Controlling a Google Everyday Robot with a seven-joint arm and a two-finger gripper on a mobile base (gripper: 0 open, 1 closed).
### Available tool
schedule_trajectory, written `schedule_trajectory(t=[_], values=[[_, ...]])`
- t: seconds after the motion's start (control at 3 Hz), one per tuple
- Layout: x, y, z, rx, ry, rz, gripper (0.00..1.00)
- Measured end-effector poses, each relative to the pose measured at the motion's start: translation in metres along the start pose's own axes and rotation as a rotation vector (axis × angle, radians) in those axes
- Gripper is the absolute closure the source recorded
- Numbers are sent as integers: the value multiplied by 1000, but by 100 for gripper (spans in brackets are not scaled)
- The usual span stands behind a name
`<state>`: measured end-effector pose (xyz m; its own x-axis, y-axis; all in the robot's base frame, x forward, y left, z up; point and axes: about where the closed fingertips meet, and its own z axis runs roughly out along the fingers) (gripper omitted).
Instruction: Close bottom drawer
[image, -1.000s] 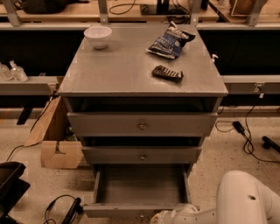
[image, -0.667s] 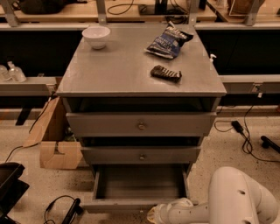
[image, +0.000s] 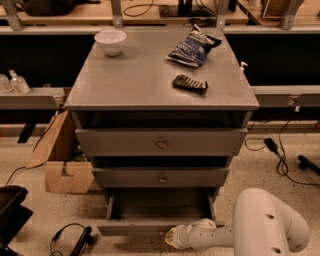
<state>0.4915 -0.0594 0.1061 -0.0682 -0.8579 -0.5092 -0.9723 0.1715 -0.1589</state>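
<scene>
Gripper (image: 171, 239) further L, at btm drawer (image: 131, 227)

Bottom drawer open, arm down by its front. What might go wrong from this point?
1. The end effector sits low at the front of the bottom drawer; a push from there may slip under the panel instead of driving it in.
2. It looks slightly right of the panel's middle, so the drawer could skew and bind.
3. The middle drawer appears slightly pulled out above; the arm following inward might bump it.
</scene>
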Motion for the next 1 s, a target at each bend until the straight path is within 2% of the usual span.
schedule_trajectory(t=[0.33,0.67,1.0], values=[[1,2,-1,0,0,0,100],[-5,-27,5,33,3,5,100],[-6,-31,5,42,4,6,100]])
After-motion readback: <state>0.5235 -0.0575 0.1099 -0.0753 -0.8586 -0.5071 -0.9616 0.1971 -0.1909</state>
